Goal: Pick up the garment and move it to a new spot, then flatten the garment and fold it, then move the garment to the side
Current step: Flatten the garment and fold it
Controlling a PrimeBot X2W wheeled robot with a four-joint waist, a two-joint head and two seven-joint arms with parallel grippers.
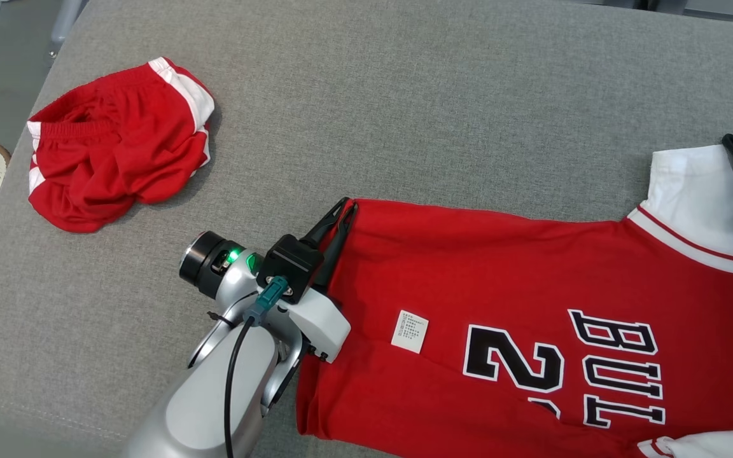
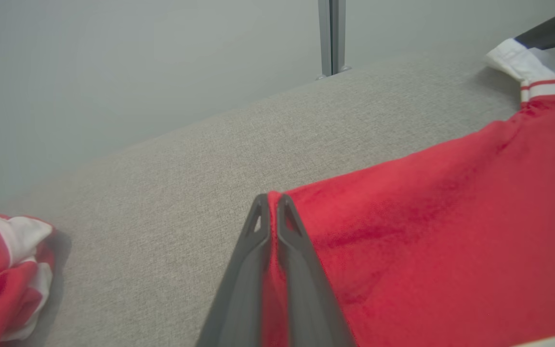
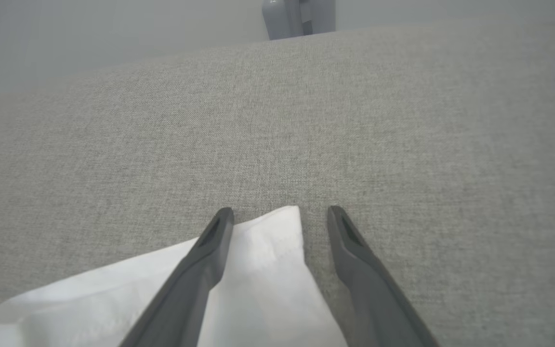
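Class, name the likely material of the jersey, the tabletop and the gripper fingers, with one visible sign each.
Jersey: soft matte knit, perhaps polyester; it creases. Tabletop: grey woven cloth; weave shows. Fingers: dark matte plastic, probably; smooth moulded cut-outs.

Red jersey (image 1: 506,267) spread flat on grey surface (image 1: 404,95)

On the red jersey (image 1: 532,273) you can read black, white-edged letters (image 1: 618,369) "BUL" at the right, with the rest cut off. Left of them is a number (image 1: 513,359) starting with "2". The print on its white tag (image 1: 410,331) is too small to read.
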